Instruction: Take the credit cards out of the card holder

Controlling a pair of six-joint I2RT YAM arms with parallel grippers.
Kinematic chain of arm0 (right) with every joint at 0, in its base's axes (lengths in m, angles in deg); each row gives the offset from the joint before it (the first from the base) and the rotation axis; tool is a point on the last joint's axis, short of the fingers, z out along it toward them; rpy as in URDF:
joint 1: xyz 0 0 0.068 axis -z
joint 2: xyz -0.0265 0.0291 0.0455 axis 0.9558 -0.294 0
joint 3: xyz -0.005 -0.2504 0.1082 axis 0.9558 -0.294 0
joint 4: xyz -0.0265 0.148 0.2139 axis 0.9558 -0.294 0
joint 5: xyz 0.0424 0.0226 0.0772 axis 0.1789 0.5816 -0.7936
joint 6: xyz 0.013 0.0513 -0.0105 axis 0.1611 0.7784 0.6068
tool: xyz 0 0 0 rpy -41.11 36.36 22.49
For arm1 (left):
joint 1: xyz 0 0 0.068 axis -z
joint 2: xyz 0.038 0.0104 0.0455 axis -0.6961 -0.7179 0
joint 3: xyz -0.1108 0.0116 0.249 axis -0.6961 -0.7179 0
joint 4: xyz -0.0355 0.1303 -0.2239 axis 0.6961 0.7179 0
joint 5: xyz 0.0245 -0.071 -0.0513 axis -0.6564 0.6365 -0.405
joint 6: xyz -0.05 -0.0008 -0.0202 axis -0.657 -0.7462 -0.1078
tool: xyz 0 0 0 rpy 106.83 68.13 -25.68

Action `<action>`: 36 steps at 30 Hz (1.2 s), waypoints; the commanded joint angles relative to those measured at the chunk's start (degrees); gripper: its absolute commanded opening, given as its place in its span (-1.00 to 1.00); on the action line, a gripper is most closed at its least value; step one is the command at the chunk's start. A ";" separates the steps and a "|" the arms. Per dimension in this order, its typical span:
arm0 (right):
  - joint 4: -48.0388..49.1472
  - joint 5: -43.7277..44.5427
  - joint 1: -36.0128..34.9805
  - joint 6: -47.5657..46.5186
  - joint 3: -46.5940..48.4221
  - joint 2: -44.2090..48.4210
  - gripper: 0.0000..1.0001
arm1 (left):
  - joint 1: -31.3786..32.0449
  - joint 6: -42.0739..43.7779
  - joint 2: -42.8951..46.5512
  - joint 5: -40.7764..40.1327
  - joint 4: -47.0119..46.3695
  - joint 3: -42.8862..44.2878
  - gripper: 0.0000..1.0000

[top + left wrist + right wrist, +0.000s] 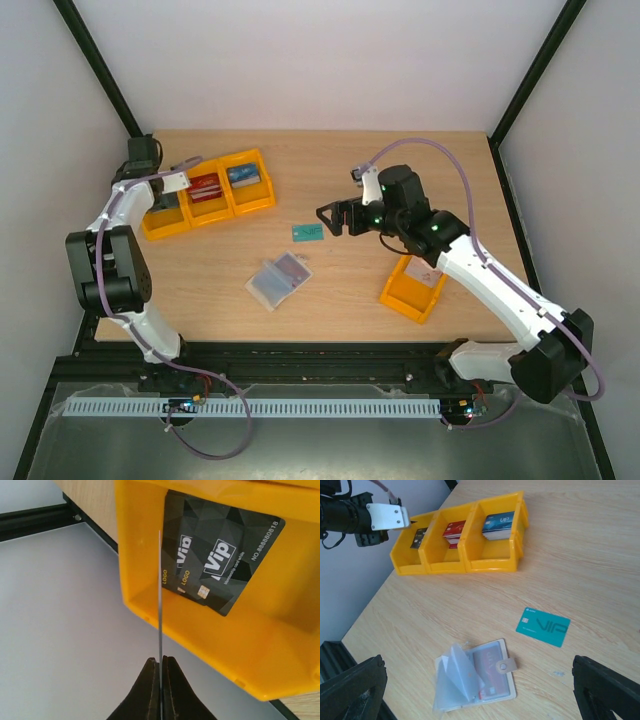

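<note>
The cream card holder [278, 281] lies open on the table, its clear sleeves fanned up. It also shows in the right wrist view [507, 687], with a dark red card [490, 672] in a sleeve. A teal-green card [308, 232] lies flat on the wood beyond it, also in the right wrist view [542, 626]. My right gripper [330, 218] hovers open and empty just right of the teal card. My left gripper [161, 661] is shut on a thin card [160, 605] seen edge-on, its colour hidden, held over the leftmost bin [280, 645].
Three joined orange-yellow bins [208, 195] stand at the back left, holding black [220, 565], red [454, 532] and blue [497, 525] cards. A single yellow bin [413, 290] with a pale card sits under the right arm. The table edge lies left of the bins.
</note>
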 commanded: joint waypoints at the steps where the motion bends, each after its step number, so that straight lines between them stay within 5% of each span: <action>1: -1.15 3.34 1.11 -3.20 -0.39 1.34 0.97 | -0.53 0.94 0.13 3.09 -4.86 -2.27 -0.96; 7: -2.05 2.05 1.91 -5.01 2.37 -1.86 0.97 | -0.77 3.17 -3.73 0.62 -15.80 -4.82 -0.96; 21: -2.05 1.04 2.66 -6.03 3.76 -3.96 0.97 | -1.60 3.52 -8.21 -2.23 -17.26 -6.42 -0.95; 36: -2.18 0.67 2.87 -6.15 3.55 -3.73 0.97 | -2.04 -0.76 -5.62 3.60 -9.71 -1.33 0.53</action>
